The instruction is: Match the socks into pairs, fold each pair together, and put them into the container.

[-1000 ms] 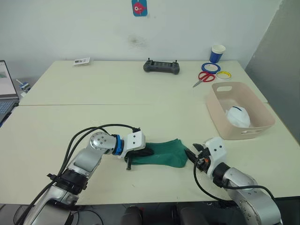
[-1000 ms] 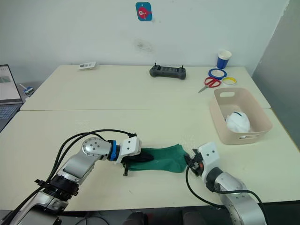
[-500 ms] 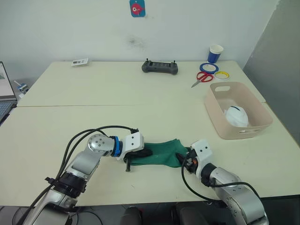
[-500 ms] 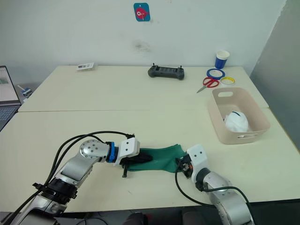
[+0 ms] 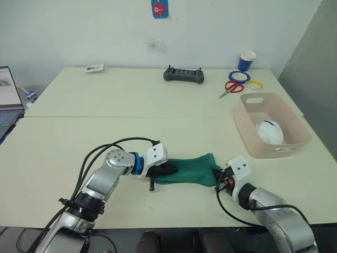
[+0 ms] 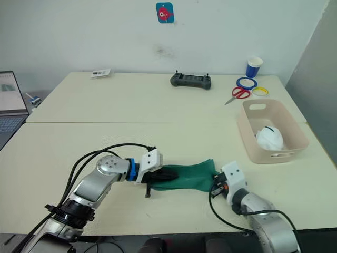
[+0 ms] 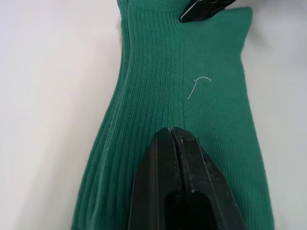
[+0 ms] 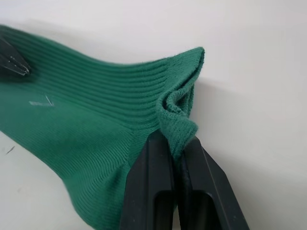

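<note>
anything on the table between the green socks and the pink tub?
Nothing visible. The green socks lie flat near the table's front edge, the right end pinched by the right gripper and the left gripper's shut fingers on top of them. The bare table runs from there to the tub; scissors lie behind it.

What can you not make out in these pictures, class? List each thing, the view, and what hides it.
1. How many green socks lie stacked: the head views show one green layer between the left gripper and the right gripper.
2. What the white bundle in the container holds: too small in the head views.
3. The laptop: cut off by the left edge of the head views.
</note>
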{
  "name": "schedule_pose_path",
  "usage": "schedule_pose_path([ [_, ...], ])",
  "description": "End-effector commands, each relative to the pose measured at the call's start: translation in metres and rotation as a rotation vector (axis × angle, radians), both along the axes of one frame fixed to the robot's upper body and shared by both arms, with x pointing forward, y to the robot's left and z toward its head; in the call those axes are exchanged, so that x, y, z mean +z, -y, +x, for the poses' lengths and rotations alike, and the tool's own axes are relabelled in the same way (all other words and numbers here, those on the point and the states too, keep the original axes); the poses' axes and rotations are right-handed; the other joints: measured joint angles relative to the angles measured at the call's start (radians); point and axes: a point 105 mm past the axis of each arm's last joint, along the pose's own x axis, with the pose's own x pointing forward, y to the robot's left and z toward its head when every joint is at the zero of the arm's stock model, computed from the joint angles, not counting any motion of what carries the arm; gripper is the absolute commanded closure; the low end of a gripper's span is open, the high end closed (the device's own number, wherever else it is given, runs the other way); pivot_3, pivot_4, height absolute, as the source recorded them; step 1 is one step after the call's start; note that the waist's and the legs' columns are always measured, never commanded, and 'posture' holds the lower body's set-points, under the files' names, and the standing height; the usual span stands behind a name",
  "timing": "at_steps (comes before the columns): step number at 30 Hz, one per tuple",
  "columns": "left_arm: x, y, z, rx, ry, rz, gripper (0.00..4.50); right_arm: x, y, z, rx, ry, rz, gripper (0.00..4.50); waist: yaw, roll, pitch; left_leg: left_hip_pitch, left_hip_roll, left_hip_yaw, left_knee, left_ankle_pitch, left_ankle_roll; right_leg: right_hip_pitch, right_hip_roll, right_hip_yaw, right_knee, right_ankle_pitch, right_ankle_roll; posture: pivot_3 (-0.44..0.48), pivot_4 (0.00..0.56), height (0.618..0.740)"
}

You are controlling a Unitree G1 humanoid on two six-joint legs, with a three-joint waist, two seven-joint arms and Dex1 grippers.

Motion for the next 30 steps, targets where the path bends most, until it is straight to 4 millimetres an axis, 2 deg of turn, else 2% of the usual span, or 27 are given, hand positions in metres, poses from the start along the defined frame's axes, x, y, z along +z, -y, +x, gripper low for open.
schedule_pose_path([
  [1,0.012,0.017,0.000,-0.043,0.043,-0.032,4.50,0.029,-0.008,-0.002,0.073,0.082,0.028,4.49,-0.001,0.000,0.000,0.000,0.000,0.000,0.000,0.000,0.000,0.000,0.000,0.000,0.000,0.000,0.000,0.000,0.150,0.740],
  [7,0.000,0.027,0.004,-0.057,0.049,-0.003,4.50,0.044,-0.027,-0.008,0.194,0.078,0.038,4.49,-0.002,0.000,0.000,0.000,0.000,0.000,0.000,0.000,0.000,0.000,0.000,0.000,0.000,0.000,0.000,0.000,0.150,0.740],
  [13,-0.013,0.015,0.005,-0.052,0.042,0.054,4.50,0.043,-0.051,-0.009,0.270,-0.002,0.082,4.49,-0.001,0.000,0.000,0.000,0.000,-0.001,0.000,0.000,0.000,0.000,0.001,0.000,0.000,0.000,0.000,0.000,0.150,0.740],
  [16,-0.005,0.011,0.006,-0.036,0.044,0.038,4.50,0.040,-0.058,-0.005,0.274,-0.029,0.092,4.49,-0.001,0.000,0.000,0.000,0.000,0.000,0.000,0.000,0.000,0.000,0.000,0.000,0.000,0.000,0.000,0.000,0.150,0.740],
  [20,0.019,-0.009,0.004,-0.048,0.052,0.050,4.50,0.038,-0.066,0.002,0.275,-0.068,0.127,4.49,-0.007,0.000,0.000,0.000,0.000,0.000,0.000,0.000,0.000,0.000,0.001,0.000,0.000,0.000,0.000,0.000,0.150,0.740],
  [22,0.017,-0.021,0.001,-0.050,0.042,0.091,4.50,0.037,-0.070,0.003,0.288,-0.082,0.131,4.49,-0.010,0.000,0.001,0.000,0.001,-0.001,0.000,0.000,0.000,-0.001,0.001,0.000,0.000,0.000,0.000,0.000,0.150,0.740],
  [24,0.005,-0.029,0.001,-0.024,0.019,0.122,4.50,0.036,-0.074,0.004,0.304,-0.096,0.132,4.49,-0.010,0.000,0.001,0.000,0.001,-0.001,-0.001,0.000,0.000,-0.001,0.001,0.000,0.000,0.000,0.000,0.000,0.150,0.740],
  [27,-0.009,-0.031,0.001,0.001,-0.001,0.133,4.50,0.036,-0.080,0.005,0.328,-0.106,0.133,4.49,-0.009,0.000,0.001,-0.001,0.001,0.000,-0.001,0.000,0.000,-0.001,0.001,0.000,-0.001,0.000,0.000,0.000,0.150,0.740],
  [30,-0.015,-0.030,-0.002,-0.008,-0.003,0.137,4.50,0.036,-0.089,0.005,0.360,-0.120,0.135,4.49,-0.006,0.000,0.001,-0.001,0.001,0.000,0.000,0.000,0.000,-0.001,0.000,0.000,-0.001,0.000,0.000,0.000,0.150,0.740],
])
